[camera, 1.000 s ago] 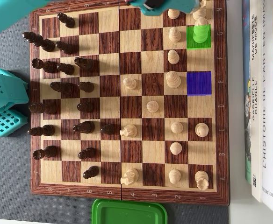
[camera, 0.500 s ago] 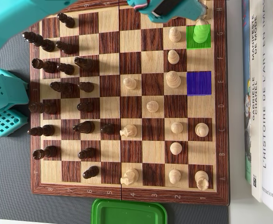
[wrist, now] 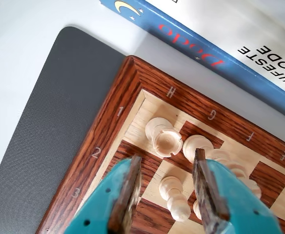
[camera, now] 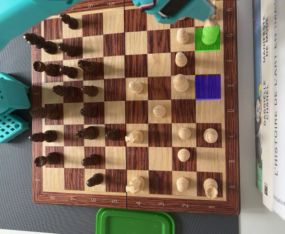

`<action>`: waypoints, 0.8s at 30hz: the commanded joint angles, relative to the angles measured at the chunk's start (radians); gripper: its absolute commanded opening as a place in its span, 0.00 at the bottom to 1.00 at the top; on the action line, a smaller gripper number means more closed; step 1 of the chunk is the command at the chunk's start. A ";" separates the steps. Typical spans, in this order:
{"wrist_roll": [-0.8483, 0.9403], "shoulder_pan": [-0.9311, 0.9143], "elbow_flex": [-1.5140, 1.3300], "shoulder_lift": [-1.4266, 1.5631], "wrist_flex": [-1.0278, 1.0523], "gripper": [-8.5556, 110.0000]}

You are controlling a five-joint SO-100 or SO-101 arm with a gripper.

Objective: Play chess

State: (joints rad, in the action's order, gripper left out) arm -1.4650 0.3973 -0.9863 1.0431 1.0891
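Tool [wrist: 164,168] is only part open w/ nothing between the pads, hanging over the board's H-file corner in the wrist view. The task's piece, as I read it, is the light piece on the green square [camera: 210,34]: green-marked square in the overhead view, w/ a blue square [camera: 207,87] two squares further down the same column, presumably the destination. In the wrist view that piece looks like the round-topped one [wrist: 197,145] just past the right finger, beside the corner rook [wrist: 163,136].

You aren't centred yet: the gap sits more over the rook and the pawn [wrist: 174,197] below it. Shift toward the G mark so the round-topped piece sits mid-gap before you drop. Neighbours are close on both sides, so come straight down and keep fingers clear of rook and pawn. Grip below the head, not on the rounded top, or it may squirt out. Lift fully clear before carrying to blue.
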 commanded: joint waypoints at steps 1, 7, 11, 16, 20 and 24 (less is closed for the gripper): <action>-0.005 0.006 0.041 0.011 -0.015 0.21; -0.005 0.005 0.041 0.008 -0.015 0.21; -0.002 0.003 0.051 -0.028 -0.015 0.21; 0.000 0.003 0.052 -0.031 -0.015 0.21; 0.002 0.000 0.080 -0.040 -0.015 0.21; 0.002 0.000 0.081 -0.041 -0.015 0.21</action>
State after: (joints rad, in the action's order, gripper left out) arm -1.4650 0.4004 -0.9526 0.9879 1.0891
